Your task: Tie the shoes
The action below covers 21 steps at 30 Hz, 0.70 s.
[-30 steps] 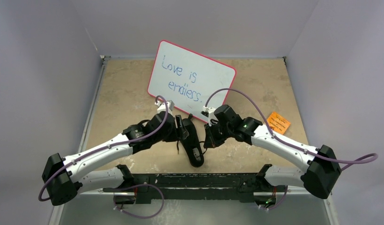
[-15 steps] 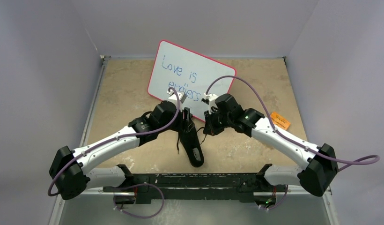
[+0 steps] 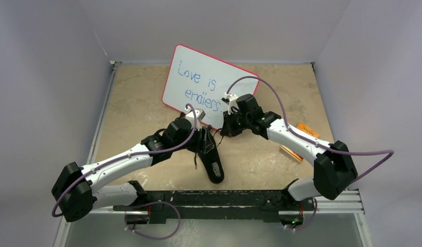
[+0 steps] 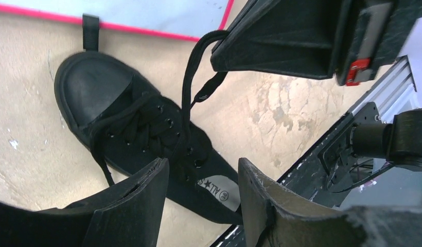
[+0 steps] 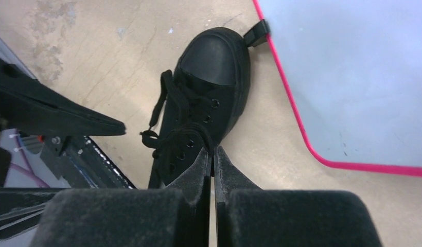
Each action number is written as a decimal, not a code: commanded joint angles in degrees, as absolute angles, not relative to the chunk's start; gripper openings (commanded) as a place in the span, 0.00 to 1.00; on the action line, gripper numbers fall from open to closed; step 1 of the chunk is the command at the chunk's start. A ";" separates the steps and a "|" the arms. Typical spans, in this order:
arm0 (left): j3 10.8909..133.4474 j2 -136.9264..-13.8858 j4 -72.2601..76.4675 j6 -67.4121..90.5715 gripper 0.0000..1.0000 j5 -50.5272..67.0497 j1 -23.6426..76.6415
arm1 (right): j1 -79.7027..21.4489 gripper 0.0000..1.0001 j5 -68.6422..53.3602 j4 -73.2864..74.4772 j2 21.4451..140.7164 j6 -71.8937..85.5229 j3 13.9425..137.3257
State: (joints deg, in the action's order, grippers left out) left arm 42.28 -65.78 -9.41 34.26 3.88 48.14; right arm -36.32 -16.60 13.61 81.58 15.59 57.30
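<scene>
The black shoe [image 3: 214, 167] lies on the table with its toe [image 4: 95, 85] touching the whiteboard's edge and its heel toward the arm bases. My right gripper [image 5: 213, 150] is shut on one thin black lace [image 4: 186, 98], which runs slack from the eyelets up to its tips [image 4: 219, 43]. It hangs just right of the shoe's toe [image 3: 223, 129]. My left gripper [image 4: 203, 172] is open above the shoe's laces, with nothing between its fingers. It hovers over the shoe's front half [image 3: 205, 138]. Another lace end [image 4: 98, 157] trails loose on the table beside the shoe.
A pink-rimmed whiteboard [image 3: 209, 85] with blue writing lies at the back, right behind both grippers. An orange card [image 3: 305, 129] lies at the right, partly under the right arm. The black metal rail [image 3: 224, 198] runs along the near edge, close to the shoe's heel.
My right gripper has moved away toward the whiteboard, carrying the slack lace along. My left gripper has shifted right over the shoe, its jaws slightly narrower.
</scene>
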 commanded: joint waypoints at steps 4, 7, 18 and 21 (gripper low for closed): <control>38.21 -66.27 -2.73 38.80 0.53 1.67 48.09 | -34.72 0.00 -27.04 5.58 82.18 20.10 56.12; 38.33 -68.03 -3.97 38.74 0.50 0.19 48.12 | -34.72 0.00 -27.61 5.58 83.61 21.27 55.90; 40.43 -73.55 -6.12 38.59 0.25 -4.98 48.04 | -34.68 0.00 -31.10 5.96 88.60 23.27 56.08; 40.52 -74.51 -5.81 39.04 0.21 -5.58 48.13 | -34.73 0.00 -30.42 5.01 89.82 24.57 55.92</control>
